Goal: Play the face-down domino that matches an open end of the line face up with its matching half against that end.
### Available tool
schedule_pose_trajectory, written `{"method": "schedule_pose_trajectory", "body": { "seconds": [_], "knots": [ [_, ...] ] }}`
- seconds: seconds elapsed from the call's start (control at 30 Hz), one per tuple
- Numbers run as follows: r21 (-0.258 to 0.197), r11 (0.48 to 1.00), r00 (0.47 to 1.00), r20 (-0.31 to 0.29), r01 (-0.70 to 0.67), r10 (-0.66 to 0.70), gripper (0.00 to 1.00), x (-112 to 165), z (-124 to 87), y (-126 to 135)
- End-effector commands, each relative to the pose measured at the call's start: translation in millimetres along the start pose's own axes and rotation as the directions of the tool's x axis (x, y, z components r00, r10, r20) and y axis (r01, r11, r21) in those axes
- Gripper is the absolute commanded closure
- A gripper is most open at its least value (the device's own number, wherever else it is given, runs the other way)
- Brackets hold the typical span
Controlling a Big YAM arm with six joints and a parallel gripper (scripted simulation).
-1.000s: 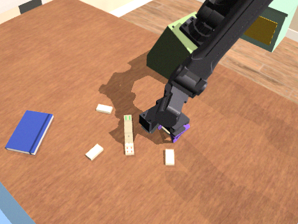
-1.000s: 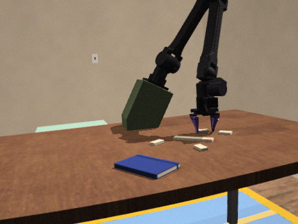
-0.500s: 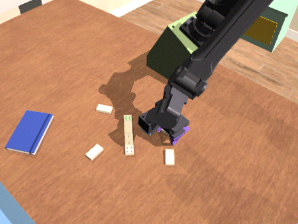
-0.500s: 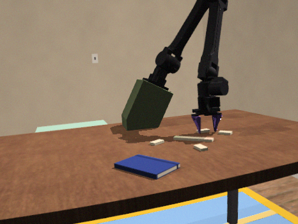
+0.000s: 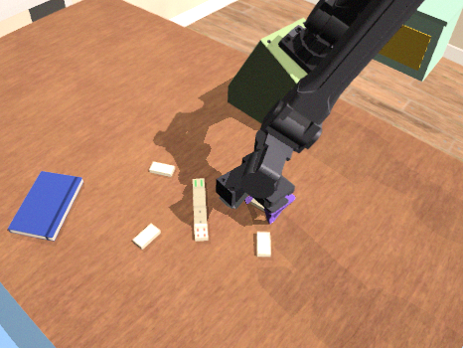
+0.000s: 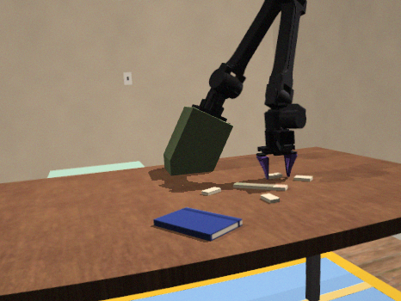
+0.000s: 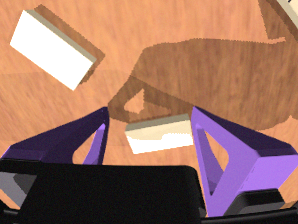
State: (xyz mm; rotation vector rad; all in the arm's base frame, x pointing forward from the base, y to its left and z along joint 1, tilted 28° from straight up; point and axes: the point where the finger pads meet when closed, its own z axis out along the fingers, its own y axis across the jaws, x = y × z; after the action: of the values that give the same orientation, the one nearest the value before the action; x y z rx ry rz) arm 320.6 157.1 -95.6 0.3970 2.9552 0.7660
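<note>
The line of face-up dominoes lies on the wooden table, with green pips at its far end and red pips at its near end; it also shows in the exterior view. My gripper is open and low over the table just right of the line. A face-down white domino lies flat between its purple fingers, with a gap on each side. Three more face-down dominoes lie apart: one far left of the line, one near left and one near right.
A blue notebook lies at the table's left. A dark green box stands behind the line, close to the arm. In the wrist view another face-down domino lies to the upper left.
</note>
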Motion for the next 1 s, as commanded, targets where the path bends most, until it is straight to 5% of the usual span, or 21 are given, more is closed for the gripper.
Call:
{"method": "schedule_pose_trajectory", "body": {
  "seconds": [0.0,0.97],
  "knots": [
    [0.001,1.0,1.0,-0.006,-0.003,0.003,0.31,2,0,0],
    [0.016,1.0,0.999,-0.041,-0.004,0.005,0.31,18,-1,-9]
  ]
}}
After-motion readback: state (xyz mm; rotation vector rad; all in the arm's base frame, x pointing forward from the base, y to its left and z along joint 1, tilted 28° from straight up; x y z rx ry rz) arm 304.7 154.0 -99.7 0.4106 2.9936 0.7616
